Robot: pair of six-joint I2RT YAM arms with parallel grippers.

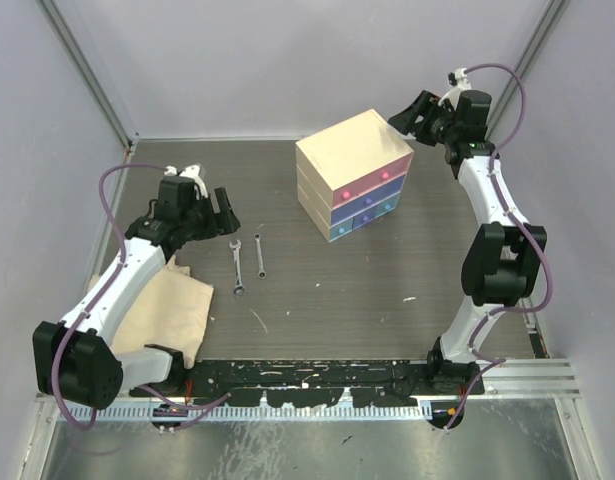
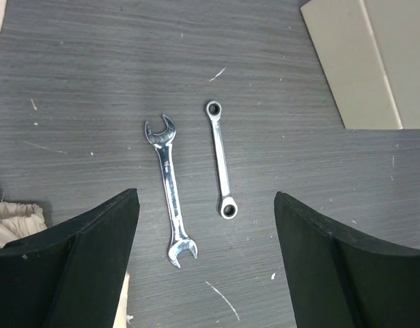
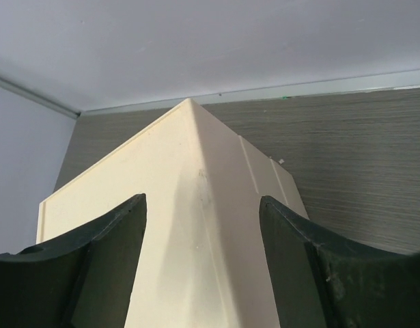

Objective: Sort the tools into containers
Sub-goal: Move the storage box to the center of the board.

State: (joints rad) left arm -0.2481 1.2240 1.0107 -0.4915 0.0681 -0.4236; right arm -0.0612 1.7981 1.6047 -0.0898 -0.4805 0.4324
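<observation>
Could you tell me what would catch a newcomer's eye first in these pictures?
The cream chest with pink, purple and blue drawers stands out at the far middle, with the right end effector open at its back corner. Nearer, an open-ended wrench and a ring wrench lie side by side, apart, just ahead of the open left end effector.

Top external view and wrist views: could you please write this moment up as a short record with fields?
tools: open-end wrench and ring wrench lie side by side on the table, apart, untouched
chest: cream, upright
drawers: pink drawer, purple drawer and blue drawer all shut
left claw: open, empty, aimed at the wrenches
right claw: open, empty, at the chest's rear corner
cloth: beige, under the left arm
</observation>
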